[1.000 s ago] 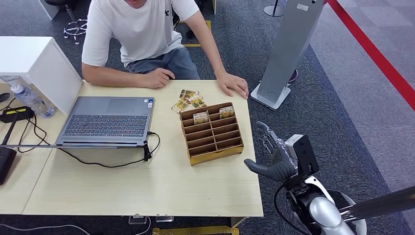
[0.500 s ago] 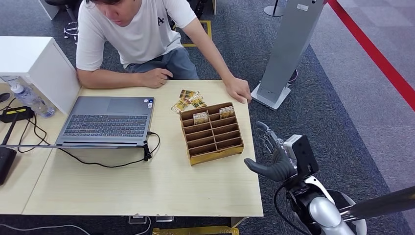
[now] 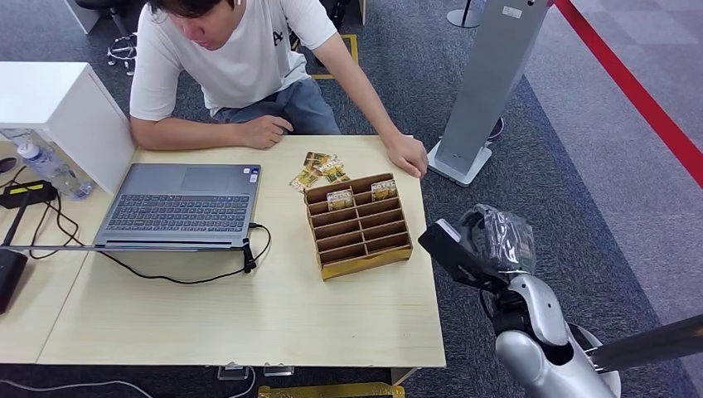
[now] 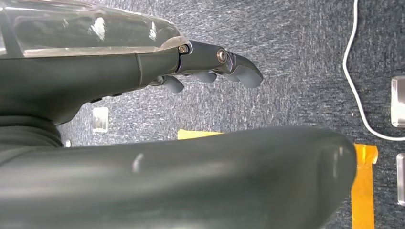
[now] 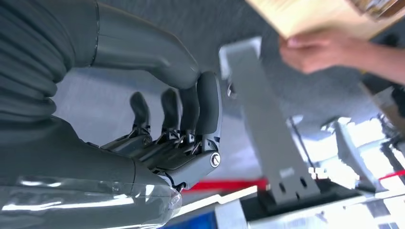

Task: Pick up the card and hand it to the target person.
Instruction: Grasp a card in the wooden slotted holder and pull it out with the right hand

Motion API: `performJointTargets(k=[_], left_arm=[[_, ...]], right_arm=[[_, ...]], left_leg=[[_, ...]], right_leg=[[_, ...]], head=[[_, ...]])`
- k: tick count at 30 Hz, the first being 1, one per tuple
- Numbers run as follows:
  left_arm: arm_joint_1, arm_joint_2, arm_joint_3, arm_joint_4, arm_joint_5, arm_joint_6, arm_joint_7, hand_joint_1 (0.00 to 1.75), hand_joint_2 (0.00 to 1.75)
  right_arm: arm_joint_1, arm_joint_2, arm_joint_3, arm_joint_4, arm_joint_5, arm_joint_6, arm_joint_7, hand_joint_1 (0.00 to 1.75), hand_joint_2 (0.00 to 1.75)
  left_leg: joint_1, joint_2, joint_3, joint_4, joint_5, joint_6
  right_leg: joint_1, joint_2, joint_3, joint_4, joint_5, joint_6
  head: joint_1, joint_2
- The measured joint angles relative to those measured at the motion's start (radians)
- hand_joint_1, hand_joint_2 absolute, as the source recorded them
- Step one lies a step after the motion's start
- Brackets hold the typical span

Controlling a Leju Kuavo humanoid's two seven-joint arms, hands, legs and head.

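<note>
Two cards (image 3: 341,199) stand in the back slots of a wooden organizer (image 3: 358,240) on the table, and several loose cards (image 3: 319,169) lie just behind it. My right hand (image 3: 464,251) hangs off the table's right edge, level with the organizer's front. In the right wrist view its fingers (image 5: 177,112) are curled, with the thumb against the index finger, and hold nothing. My left hand (image 4: 205,64) hangs over the carpet with straight fingers, also holding nothing. The person in a white T-shirt (image 3: 236,58) sits at the far side, one hand (image 3: 406,155) on the table's back right corner.
An open laptop (image 3: 182,203) with a black cable sits left of the organizer. A white box (image 3: 62,112) and a water bottle (image 3: 50,168) are at the far left. A grey floor stand (image 3: 489,83) rises beyond the table's right corner. A red floor line (image 3: 638,91) runs at right.
My right forearm has turned and moved sideways, so the hand no longer shows its spread fingers in the head view. The person has leaned forward and drawn the hand toward the table corner.
</note>
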Motion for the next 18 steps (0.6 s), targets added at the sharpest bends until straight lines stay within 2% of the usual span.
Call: performJointTargets(k=[4, 8, 11, 18], left_arm=[[-0.001, 0.0, 0.0, 0.0, -0.008, -0.003, -0.003, 0.0, 0.0], [-0.002, 0.0, 0.0, 0.0, -0.016, -0.009, -0.001, 0.0, 0.0], [-0.005, -0.001, 0.0, 0.0, -0.022, -0.011, 0.004, 0.0, 0.0], [-0.019, -0.002, -0.002, 0.0, -0.033, -0.018, 0.017, 0.0, 0.0]], right_arm=[[-0.074, 0.014, 0.033, 0.005, 0.122, 0.066, 0.035, 0.8, 1.75], [-0.147, 0.035, 0.073, 0.031, 0.155, 0.115, 0.024, 0.64, 1.75], [-0.199, 0.054, 0.107, 0.076, 0.16, 0.137, 0.009, 0.61, 1.75], [-0.322, 0.113, 0.193, 0.266, 0.128, 0.109, -0.048, 0.85, 1.75]], left_leg=[[0.0, 0.0, 0.0, 0.0, 0.0, 0.0], [0.0, 0.0, 0.0, 0.0, 0.0, 0.0], [0.0, 0.0, -0.001, 0.0, 0.0, 0.0], [0.0, -0.001, -0.001, 0.0, 0.0, 0.0]], right_leg=[[0.0, 0.0, 0.0, 0.0, 0.0, 0.0], [0.0, 0.0, 0.0, 0.0, 0.0, 0.0], [0.0, -0.001, 0.0, 0.0, 0.0, 0.0], [0.0, -0.002, 0.0, 0.001, 0.0, 0.0]], head=[[0.0, 0.0], [0.001, 0.0], [0.001, 0.0], [0.001, 0.0]])
